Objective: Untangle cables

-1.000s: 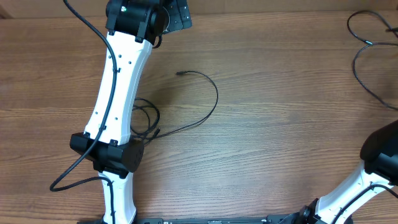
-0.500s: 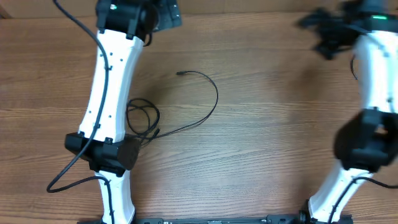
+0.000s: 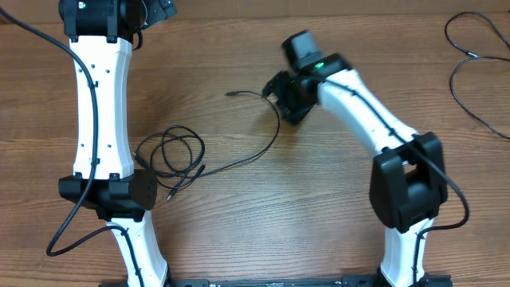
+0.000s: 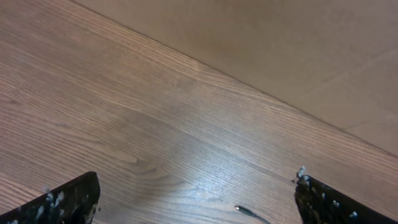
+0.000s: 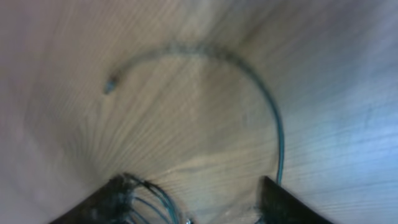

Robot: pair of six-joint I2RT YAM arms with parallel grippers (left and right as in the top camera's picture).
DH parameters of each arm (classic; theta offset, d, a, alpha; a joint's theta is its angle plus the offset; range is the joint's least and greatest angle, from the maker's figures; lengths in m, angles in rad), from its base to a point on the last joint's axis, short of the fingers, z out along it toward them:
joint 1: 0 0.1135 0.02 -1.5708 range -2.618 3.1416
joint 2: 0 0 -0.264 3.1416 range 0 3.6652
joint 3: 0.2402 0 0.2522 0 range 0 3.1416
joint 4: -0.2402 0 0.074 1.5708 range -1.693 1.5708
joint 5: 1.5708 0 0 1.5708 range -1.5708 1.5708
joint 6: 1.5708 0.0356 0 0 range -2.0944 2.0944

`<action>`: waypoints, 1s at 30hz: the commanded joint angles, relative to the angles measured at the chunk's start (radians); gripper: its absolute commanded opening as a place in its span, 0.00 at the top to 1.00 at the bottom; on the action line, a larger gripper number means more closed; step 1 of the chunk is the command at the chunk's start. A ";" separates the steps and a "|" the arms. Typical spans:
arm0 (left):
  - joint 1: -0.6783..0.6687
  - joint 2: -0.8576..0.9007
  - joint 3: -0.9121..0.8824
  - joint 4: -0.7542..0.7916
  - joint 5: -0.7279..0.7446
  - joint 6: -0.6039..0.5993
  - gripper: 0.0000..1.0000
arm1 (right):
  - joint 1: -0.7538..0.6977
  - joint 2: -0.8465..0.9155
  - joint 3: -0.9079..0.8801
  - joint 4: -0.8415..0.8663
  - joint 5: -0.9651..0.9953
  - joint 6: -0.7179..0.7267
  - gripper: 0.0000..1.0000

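One thin black cable [image 3: 275, 131] lies mid-table. Its plug end [image 3: 229, 94] points left, it arcs right and down, and it ends in a loose coil [image 3: 171, 151] beside the left arm. My right gripper [image 3: 280, 100] hovers over the top of that arc. In the blurred right wrist view the cable arc [image 5: 273, 118] runs down past the right finger, and the right gripper [image 5: 196, 205] is part shut over the cable. My left gripper [image 3: 157, 8] is at the far left back edge. In the left wrist view the left gripper [image 4: 199, 205] is open and empty, with the plug tip [image 4: 242, 210] lying between its fingers.
A second black cable [image 3: 466, 68] loops at the far right back corner. The white left arm [image 3: 100, 112] stands along the left side next to the coil. The right arm's elbow [image 3: 406, 187] sits right of centre.
My right arm has swung from the far right to the middle, over the cable's arc, and its jaws have narrowed. My left arm has shifted left, uncovering the coil.
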 commanded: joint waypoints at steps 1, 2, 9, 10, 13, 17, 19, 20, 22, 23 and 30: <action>0.000 -0.024 0.024 -0.007 -0.007 0.025 0.00 | 0.088 -0.008 -0.016 -0.021 0.042 0.161 0.53; 0.002 -0.024 0.024 -0.009 -0.006 0.024 0.00 | 0.108 -0.008 -0.016 -0.034 0.055 0.170 0.53; 0.009 -0.024 0.024 -0.040 0.016 0.027 0.00 | 0.262 -0.008 -0.016 -0.132 0.230 0.266 0.05; 0.009 -0.024 0.024 -0.048 0.016 0.027 0.00 | 0.278 -0.008 -0.016 -0.134 0.237 0.275 0.05; 0.011 -0.024 0.024 -0.075 0.015 0.035 0.00 | 0.334 0.002 -0.016 -0.138 0.276 0.305 0.06; 0.025 -0.024 0.024 -0.091 0.012 0.049 0.00 | 0.388 0.042 -0.016 -0.126 0.341 0.305 0.02; 0.040 -0.024 0.024 -0.101 0.013 0.050 0.00 | 0.401 0.078 -0.016 -0.087 0.366 0.304 0.00; 0.046 -0.024 0.024 -0.103 0.013 0.051 0.00 | 0.401 0.092 -0.016 -0.074 0.389 0.300 0.00; 0.061 -0.026 0.024 -0.108 0.013 0.053 0.00 | 0.401 0.120 -0.016 -0.056 0.410 0.297 0.00; 0.070 -0.027 0.024 -0.114 0.013 0.053 0.00 | 0.396 0.135 -0.016 -0.049 0.409 0.297 0.00; 0.097 -0.028 0.024 -0.135 0.025 0.053 0.00 | 0.345 0.182 -0.016 -0.027 0.429 0.297 0.96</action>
